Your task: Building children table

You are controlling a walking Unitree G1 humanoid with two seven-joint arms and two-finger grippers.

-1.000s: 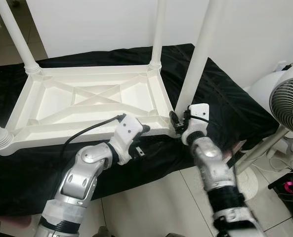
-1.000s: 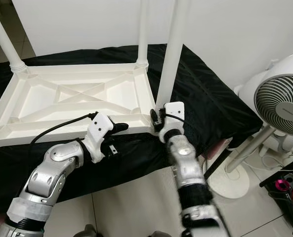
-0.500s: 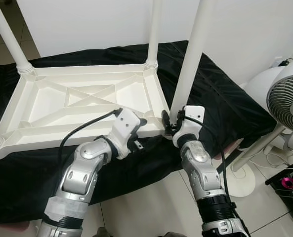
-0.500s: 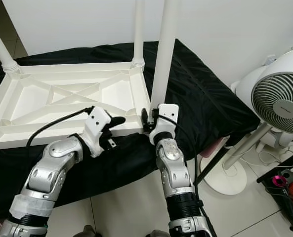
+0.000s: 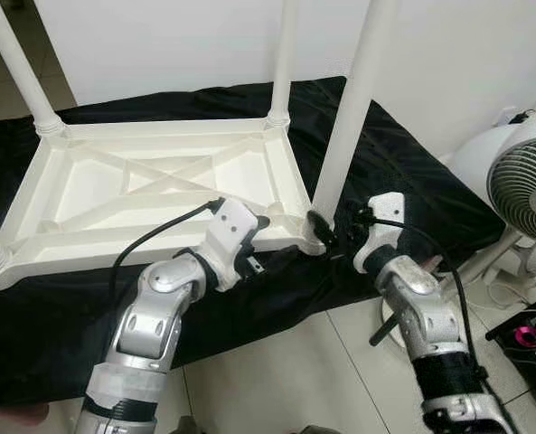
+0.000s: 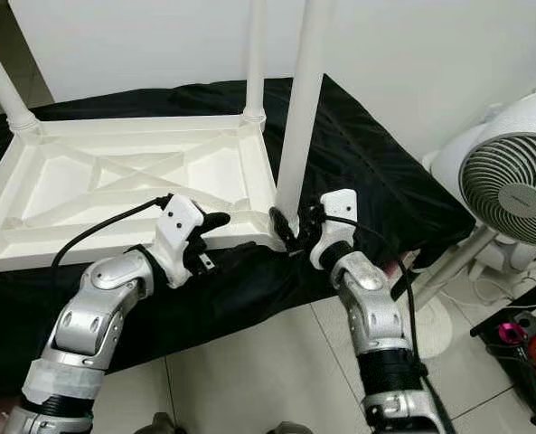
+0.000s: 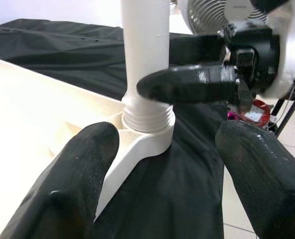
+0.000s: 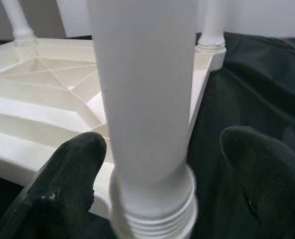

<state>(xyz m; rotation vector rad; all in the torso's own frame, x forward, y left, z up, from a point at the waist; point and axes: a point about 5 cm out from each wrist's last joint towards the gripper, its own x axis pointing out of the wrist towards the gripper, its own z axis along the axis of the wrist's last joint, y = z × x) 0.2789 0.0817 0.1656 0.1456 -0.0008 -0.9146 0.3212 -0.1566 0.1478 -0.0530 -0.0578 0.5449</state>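
Observation:
A white plastic table [image 5: 150,237] lies upside down on a black cloth [image 5: 412,181], with legs standing up from its corners. The near-right leg [image 5: 349,117] rises from its threaded socket [image 7: 147,119]. My right gripper [image 5: 331,228] is open around the base of this leg, one finger [image 8: 72,174] on each side with a gap showing. My left gripper [image 5: 260,242] is open astride the table's near rim, just left of that corner. One of its fingers [image 7: 72,184] is over the table's underside and the other is over the cloth.
A white standing fan [image 5: 530,190] is close on the right, its base on the tiled floor [image 5: 286,371]. A pink object [image 5: 527,336] lies on a black rack at the far right. A white wall rises behind the cloth-covered surface.
My right wrist has swung out to the right, and its fingers now reach the leg's base from that side. The left gripper has stayed at the rim. The camera shifted slightly.

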